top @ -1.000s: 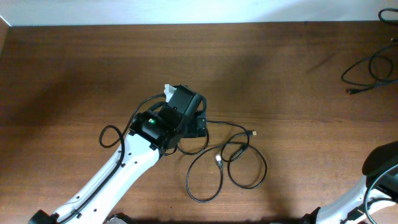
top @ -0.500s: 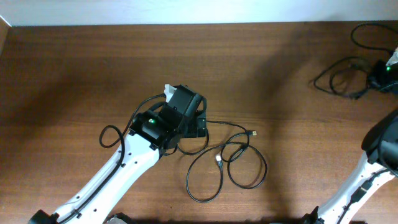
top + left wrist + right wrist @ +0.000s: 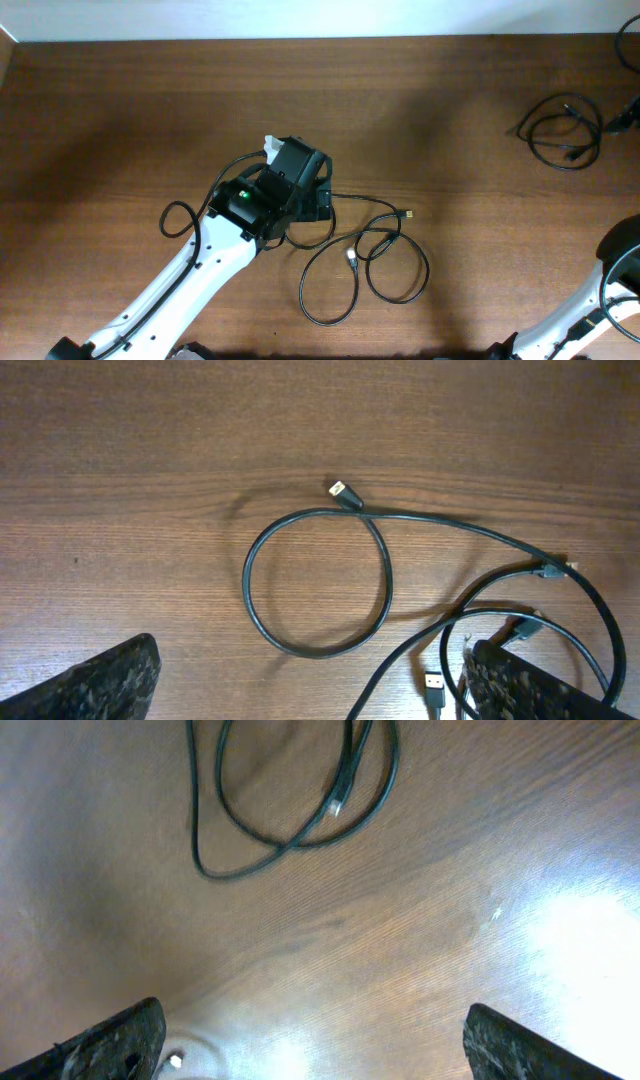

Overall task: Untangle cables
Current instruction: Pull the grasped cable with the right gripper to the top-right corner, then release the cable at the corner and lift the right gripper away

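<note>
Mid-table, I am hovering my left gripper point(image 3: 315, 660) over the cables point(image 3: 383, 242), its jaws spread wide and holding nothing. The cables are lying in overlapping loops on the wooden table point(image 3: 450, 80), just off my left wrist in the overhead view. Through the left wrist camera, one round loop point(image 3: 250, 595) is closing on itself at a gold-tipped plug point(image 3: 345, 492). A USB plug point(image 3: 433, 688) is lying just beside my right-hand finger point(image 3: 540, 685), in among the crossing strands.

Far off at the table's right edge, a second coil point(image 3: 563, 152) is lying well apart from the tangle. My right gripper point(image 3: 310, 1020) is hanging above it, jaws likewise spread and empty, with the coil point(image 3: 338, 798) at the top of its view.

I am judging these cords light, limp and thin. They are likely to drag their neighbours along when pulled and to slip from a shallow pinch. The plug ends are looking like the firmest places to take hold, the gold-tipped one being the most exposed. A strand clear of any crossing would be second best. Pulling on a crossing would probably tighten the knot rather than free it.

No box, tray or other container is showing in any view, so the cables are resting on bare wood.
</note>
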Available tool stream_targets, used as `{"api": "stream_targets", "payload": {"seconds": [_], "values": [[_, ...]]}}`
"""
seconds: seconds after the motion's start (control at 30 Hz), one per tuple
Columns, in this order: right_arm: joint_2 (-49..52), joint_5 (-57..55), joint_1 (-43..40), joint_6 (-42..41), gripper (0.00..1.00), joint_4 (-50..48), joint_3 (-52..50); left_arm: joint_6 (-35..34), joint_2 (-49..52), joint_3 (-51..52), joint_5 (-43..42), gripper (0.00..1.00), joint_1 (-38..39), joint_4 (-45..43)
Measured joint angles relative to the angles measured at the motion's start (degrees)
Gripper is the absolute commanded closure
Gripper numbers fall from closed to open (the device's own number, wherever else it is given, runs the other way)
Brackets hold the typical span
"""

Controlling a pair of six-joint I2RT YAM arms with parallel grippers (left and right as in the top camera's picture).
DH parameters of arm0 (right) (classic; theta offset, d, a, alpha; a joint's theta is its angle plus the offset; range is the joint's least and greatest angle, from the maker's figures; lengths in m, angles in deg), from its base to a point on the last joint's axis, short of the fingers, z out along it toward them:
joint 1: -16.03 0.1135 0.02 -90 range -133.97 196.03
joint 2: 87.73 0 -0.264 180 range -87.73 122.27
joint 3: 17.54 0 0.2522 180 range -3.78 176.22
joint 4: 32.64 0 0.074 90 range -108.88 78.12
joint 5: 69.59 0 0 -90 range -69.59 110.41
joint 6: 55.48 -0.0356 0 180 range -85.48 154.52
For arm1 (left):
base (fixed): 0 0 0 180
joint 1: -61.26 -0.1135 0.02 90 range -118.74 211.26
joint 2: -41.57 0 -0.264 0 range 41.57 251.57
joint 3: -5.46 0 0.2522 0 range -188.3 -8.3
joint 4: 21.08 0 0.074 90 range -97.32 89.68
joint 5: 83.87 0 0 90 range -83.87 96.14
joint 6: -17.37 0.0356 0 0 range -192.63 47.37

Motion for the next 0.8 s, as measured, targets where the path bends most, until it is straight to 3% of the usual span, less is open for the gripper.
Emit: {"api": "stream_targets", "payload": {"seconds": [0.23,0.53,0.8], "values": [[0.35,-5.86,6.91,2.51,0.06,-3.39,-1.53,0.0,0.0,0.0,-0.02,0.01,0.0,0.02],[2.89,-8.81,7.34,2.64,0.06,-28.35,-33.44,0.0,0.0,0.0,-0.02,0.01,0.0,0.0],[1.11,-11.34,7.34,2.71,0.04,-43.3,-39.8,0.0,0.0,0.0,-0.02,0.01,0.0,-0.02]]}}
